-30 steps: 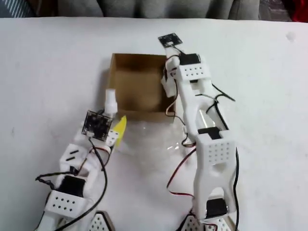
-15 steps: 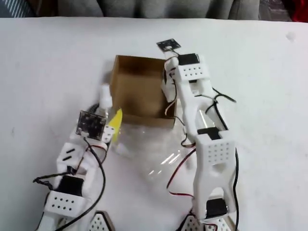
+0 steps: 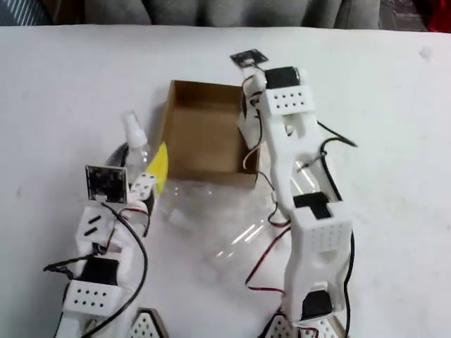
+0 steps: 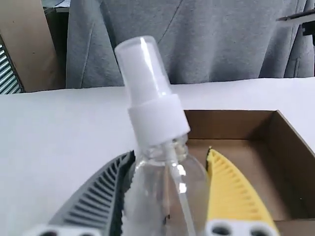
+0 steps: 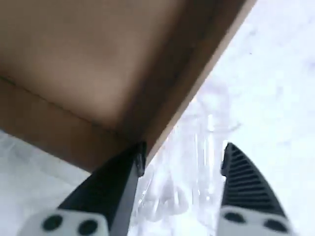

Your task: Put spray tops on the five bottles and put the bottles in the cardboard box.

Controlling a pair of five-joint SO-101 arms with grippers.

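Observation:
A clear bottle (image 4: 165, 191) with a white spray top (image 4: 150, 105) stands upright between the grey and yellow fingers (image 4: 231, 196) of my left gripper (image 4: 170, 153), which is shut on it. From above, that bottle (image 3: 134, 146) is held just left of the cardboard box (image 3: 204, 134), outside its wall. My right gripper (image 3: 246, 123) is at the box's right wall, near its front corner. Its fingers stand apart in the right wrist view, and the gripper (image 5: 184, 147) is open, one tip against the box corner (image 5: 147, 132), the other over a clear bottle (image 5: 204, 142) on the table.
More clear bottles (image 3: 232, 236) lie on the white table in front of the box, one partly under the right arm (image 3: 310, 179). Red and black cables hang from both arms. The box's floor is bare in the high view.
My left arm has drawn back and to the left with the bottle, away from the box's front-left corner. The box has turned slightly, and the right gripper has shifted with it.

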